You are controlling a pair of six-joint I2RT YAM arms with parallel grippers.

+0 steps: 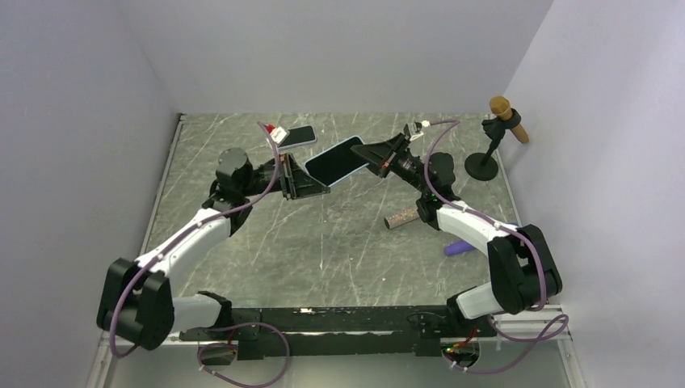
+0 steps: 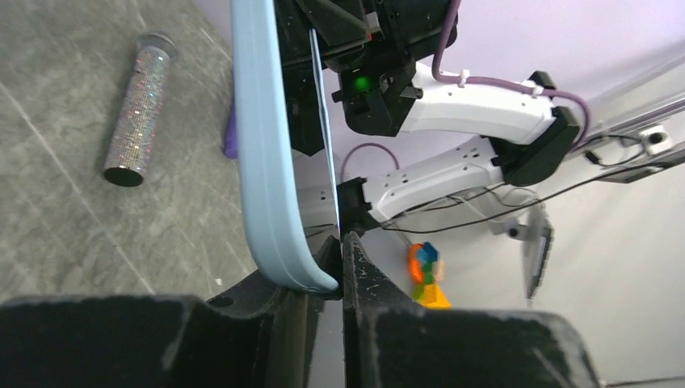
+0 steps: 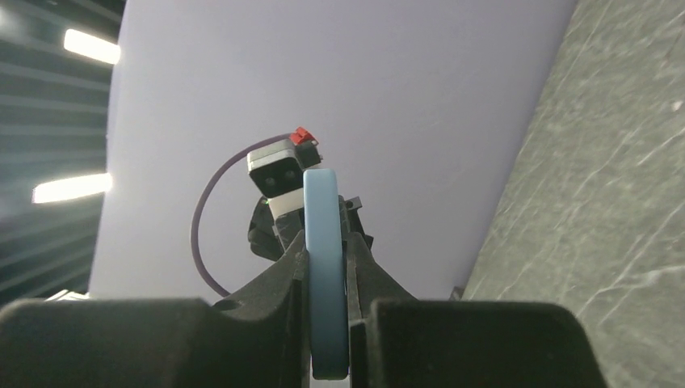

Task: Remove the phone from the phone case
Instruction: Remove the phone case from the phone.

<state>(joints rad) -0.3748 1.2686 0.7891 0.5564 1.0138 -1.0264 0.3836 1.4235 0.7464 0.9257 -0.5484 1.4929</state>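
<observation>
At L fingertips [image 2: 365, 271], phone [image 2: 323, 121] still sits in its case [image 2: 258, 121]

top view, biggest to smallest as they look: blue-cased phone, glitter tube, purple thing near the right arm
1. blue-cased phone, though it is held up off the table, so nearer the camera
2. glitter tube
3. purple thing, partly hidden, so its place is unsure

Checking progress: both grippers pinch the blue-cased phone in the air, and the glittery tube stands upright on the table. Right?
Nearly: the glittery tube lies on its side, as the left wrist view shows. The rest holds.
</observation>
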